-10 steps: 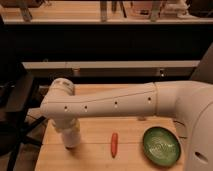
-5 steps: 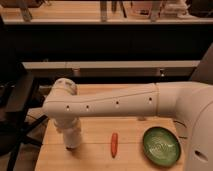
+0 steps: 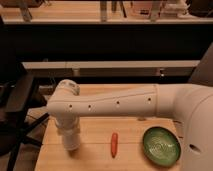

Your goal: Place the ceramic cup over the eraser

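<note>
Whether the fingers are spread or pinching anything cannot be told: the gripper [image 3: 70,142] points straight down at the desk [image 3: 95,132] near its 8 o'clock corner, and the white cup shows at its fingers, which are well above the wood. From there the arm [image 3: 107,104] bends at a rounded elbow and runs level toward 3 o'clock to the robot's bulky white body. A carrot [image 3: 114,144] lies near, at 3 o'clock of the gripper, with a green plate [image 3: 161,145] farther that way; the cup is at the gripper, and the eraser is not visible.
</note>
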Controlling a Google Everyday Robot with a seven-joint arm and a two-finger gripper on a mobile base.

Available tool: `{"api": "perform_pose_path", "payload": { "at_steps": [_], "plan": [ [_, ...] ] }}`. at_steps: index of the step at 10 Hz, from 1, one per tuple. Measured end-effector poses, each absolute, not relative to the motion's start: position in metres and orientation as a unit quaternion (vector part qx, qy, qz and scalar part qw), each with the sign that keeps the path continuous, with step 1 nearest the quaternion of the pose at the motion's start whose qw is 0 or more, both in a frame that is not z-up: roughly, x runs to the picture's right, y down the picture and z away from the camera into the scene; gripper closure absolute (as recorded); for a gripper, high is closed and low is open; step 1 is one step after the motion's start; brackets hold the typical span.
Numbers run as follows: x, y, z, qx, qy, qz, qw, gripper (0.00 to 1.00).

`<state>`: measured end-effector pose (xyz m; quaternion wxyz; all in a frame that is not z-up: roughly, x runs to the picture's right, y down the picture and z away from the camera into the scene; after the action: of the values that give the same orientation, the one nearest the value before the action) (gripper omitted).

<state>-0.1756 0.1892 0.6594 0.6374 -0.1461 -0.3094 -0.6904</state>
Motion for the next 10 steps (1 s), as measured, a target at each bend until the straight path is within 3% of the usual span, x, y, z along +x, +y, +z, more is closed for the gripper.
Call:
{"api": "perform_pose_path", "payload": {
  "at_steps": [3,4,8,10],
  "plan": [
    [-0.183,0.197,0.667,-0.127,-0.342,-0.686,0.63,0.25],
    [-0.185,0.199,0.668,-0.123,-0.347,-0.686,0.628,0.2],
    [-0.192,0.199,0.666,-0.116,-0.347,-0.692,0.623,0.23],
    [-0.182,0.196,0.668,-0.123,-0.347,-0.689,0.625,0.42]
  ]
}}
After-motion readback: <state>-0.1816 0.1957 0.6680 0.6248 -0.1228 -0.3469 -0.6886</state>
